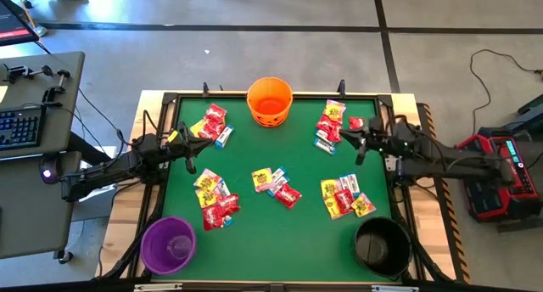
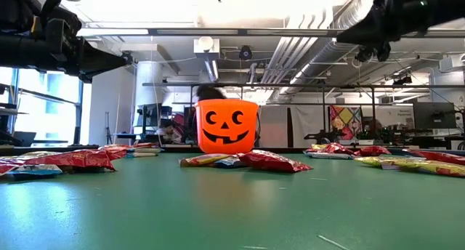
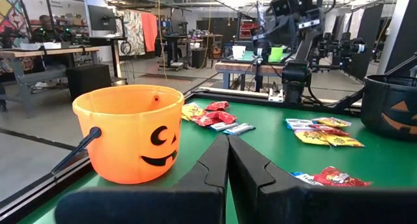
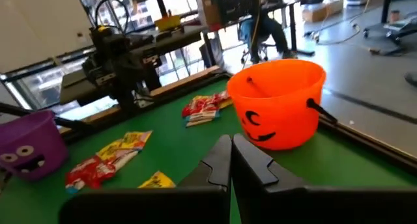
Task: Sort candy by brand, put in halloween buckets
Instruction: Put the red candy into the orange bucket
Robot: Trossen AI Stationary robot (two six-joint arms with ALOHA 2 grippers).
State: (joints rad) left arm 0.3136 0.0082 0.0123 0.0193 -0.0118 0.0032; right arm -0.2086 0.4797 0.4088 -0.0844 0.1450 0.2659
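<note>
The orange bucket (image 1: 270, 101) stands at the table's far edge, the purple bucket (image 1: 168, 244) at the near left corner and the black bucket (image 1: 382, 245) at the near right corner. Red, yellow and white-blue candy packets lie flat on the green mat in several heaps: far left (image 1: 212, 122), far right (image 1: 333, 125), near left (image 1: 214, 199), middle (image 1: 276, 186) and near right (image 1: 346, 197). My left gripper (image 3: 228, 142) hovers shut over the mat's left side, pointing level past the orange bucket (image 3: 130, 133). My right gripper (image 4: 231, 142) hovers shut over the right side, holding nothing.
A black frame (image 1: 254, 97) rims the mat. A desk with a keyboard (image 1: 21, 126) stands left of the table, and a red device (image 1: 501, 169) lies on the floor to the right. Bare green mat (image 1: 280, 148) lies between the heaps at the middle.
</note>
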